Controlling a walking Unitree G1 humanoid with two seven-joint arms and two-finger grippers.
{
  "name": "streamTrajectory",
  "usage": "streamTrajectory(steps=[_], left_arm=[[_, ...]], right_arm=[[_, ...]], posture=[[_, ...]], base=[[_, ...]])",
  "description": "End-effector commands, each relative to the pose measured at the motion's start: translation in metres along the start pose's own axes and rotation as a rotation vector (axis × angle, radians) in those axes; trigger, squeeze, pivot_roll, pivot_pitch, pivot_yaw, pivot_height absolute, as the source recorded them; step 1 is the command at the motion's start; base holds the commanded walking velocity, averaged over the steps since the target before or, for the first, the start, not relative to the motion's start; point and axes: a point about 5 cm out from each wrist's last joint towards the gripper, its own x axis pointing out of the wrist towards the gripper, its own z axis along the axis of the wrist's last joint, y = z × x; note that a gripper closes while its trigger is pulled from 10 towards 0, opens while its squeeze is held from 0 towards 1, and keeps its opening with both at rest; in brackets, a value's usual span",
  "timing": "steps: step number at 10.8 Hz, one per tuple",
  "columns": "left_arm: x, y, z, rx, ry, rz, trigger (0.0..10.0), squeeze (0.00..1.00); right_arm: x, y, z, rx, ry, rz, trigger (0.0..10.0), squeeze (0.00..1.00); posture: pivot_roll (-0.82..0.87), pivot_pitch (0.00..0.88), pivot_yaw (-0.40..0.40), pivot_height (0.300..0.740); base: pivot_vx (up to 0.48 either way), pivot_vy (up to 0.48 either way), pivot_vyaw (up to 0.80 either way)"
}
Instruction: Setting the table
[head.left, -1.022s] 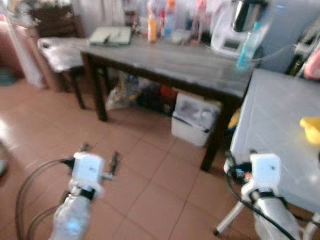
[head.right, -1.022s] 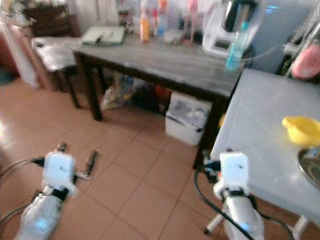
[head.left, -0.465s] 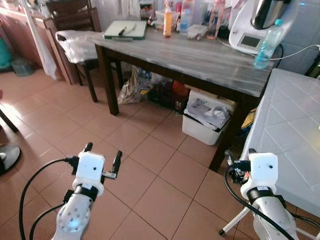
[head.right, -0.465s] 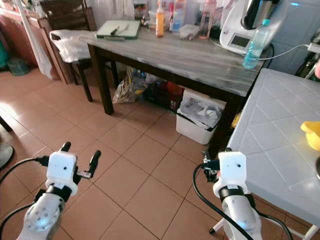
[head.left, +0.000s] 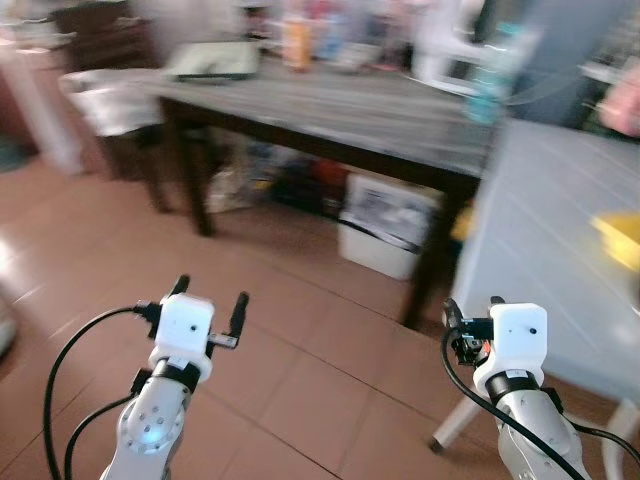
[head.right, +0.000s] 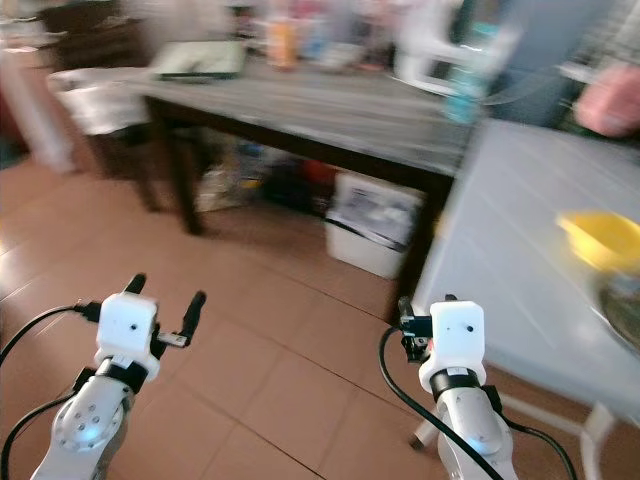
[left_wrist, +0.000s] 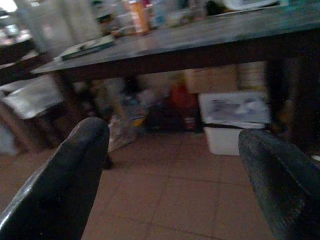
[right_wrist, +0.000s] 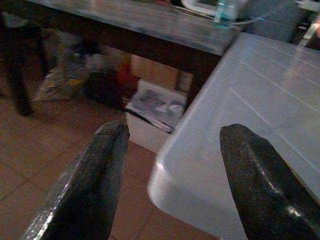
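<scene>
Evidently the thing to be set is the white table (head.right: 520, 230), sitting at about three o'clock in the head views, its near corner just beside the right gripper (head.right: 428, 305). On it a yellow bowl (head.right: 598, 240) is resting toward the far right edge, with the rim of something metallic just below it (too blurred to name). Through the right wrist view the table's rounded corner (right_wrist: 200, 170) is lying between the two black fingers (right_wrist: 95, 175), which are spread wide and holding nothing; my guess is that the arm is being carried forward, ready for a reach once the robot is closer.

The left gripper (head.left: 207, 305) is hovering over the tiled floor (head.left: 300, 360) at about eight o'clock, likewise splayed and empty, probably just held out for balance while walking. The head views are smeared, which suggests the camera is moving.

Beyond, at twelve o'clock, a dark wooden table (head.left: 330, 110) is carrying bottles, a white appliance (head.left: 445, 50) and a cutting board (head.left: 212, 62); a white bin (head.left: 385, 225) is sitting underneath it. No tableware is in hand, so the setting seems barely begun.
</scene>
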Motion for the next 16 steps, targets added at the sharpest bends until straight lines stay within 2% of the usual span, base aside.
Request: streamTrajectory(steps=[1,3,8,16], left_arm=[[0.0012,-0.0003,0.0000,0.013,0.003,-0.010,10.0,0.00],[0.0023,-0.0024,0.0009,0.013,-0.001,-0.023,10.0,0.00],[0.0026,-0.0042,0.0004,0.008,0.001,-0.040,10.0,0.00],[0.0052,-0.0039,0.0018,0.008,-0.001,-0.043,10.0,0.00]], right_arm=[[0.0006,-0.0022,-0.0007,-0.002,0.003,-0.010,10.0,0.00],[0.0008,-0.0016,-0.0006,-0.005,0.002,-0.011,10.0,0.00],[0.0002,-0.0013,0.0011,-0.018,-0.010,0.000,10.0,0.00],[0.0025,0.0049,0.0018,-0.020,-0.030,0.013,10.0,0.00]], posture=[[0.10,0.000,0.011,0.740],[0.10,0.000,0.012,0.740],[0.09,0.000,0.012,0.740],[0.10,0.000,0.019,0.740]], base=[[0.000,0.000,-0.69],[0.000,0.000,-0.69],[0.000,-0.266,-0.64],[0.000,-0.309,0.00]])
